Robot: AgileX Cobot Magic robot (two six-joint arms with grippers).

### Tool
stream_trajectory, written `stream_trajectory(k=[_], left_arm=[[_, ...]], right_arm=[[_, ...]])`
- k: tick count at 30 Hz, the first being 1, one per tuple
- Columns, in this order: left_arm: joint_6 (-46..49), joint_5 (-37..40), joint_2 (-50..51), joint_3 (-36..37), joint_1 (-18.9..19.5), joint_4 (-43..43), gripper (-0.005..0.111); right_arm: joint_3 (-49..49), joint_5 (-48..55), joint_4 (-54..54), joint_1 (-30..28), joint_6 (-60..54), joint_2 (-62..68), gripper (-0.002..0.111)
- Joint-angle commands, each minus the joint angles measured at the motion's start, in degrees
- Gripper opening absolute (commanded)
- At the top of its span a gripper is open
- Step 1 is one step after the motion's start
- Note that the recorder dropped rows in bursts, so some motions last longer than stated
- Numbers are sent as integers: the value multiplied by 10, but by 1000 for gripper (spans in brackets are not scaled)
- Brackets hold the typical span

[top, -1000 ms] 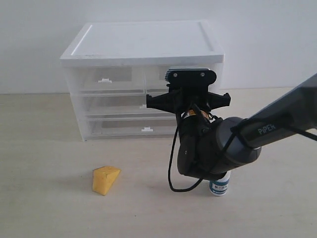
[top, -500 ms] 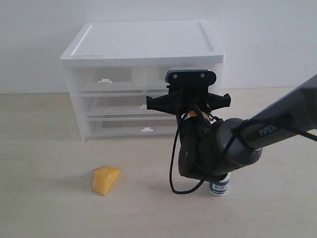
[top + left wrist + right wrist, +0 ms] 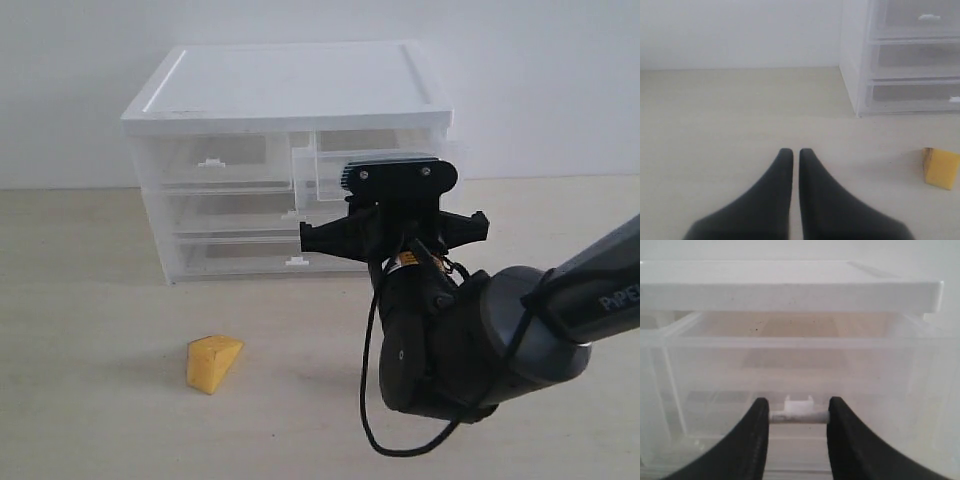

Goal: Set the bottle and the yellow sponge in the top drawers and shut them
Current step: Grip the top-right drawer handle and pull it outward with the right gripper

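Right gripper is at the cabinet now, its fingers set narrow with the little white handle pinched between the tips, one finger against each end. That handle belongs to the right top drawer, whose clear front wall rises just beyond the fingertips. In the exterior view the drawer juts forward of the cabinet face, partly open. The left top drawer sits flush beside it, well clear of either gripper.

Over to the left gripper: its fingers are all but together, only a thin slit between them and nothing in it. It hangs well above the bare table.

The sponge lies on the table ahead of those left fingers and off toward the cabinet side, well apart from them. In the exterior view the sponge sits in front of the cabinet, far below and away from the right fingers.

The right arm bulks large in front — and the bottle is not in sight in any view.
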Motion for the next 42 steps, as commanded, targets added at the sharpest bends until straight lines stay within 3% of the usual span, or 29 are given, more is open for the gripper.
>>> stream_trajectory(k=[1,23,26,32,38,42], left_arm=[[1,0,-2,2,2,-2,4],[1,0,-2,2,2,-2,4],[1,0,-2,2,2,-2,4],[1,0,-2,2,2,-2,4],[1,0,-2,2,2,-2,4],[1,0,-2,2,2,-2,4]], right_arm=[[31,-7,18,25,-15,-34,0],[93,-41,127,134,-73,-73,0],[93,-36,134,134,-74,-73,10],[93,-34,145,134,-79,-73,45],[93,-34,154,134,-86,-73,64],[93,-23,195,134,-104,-73,69]])
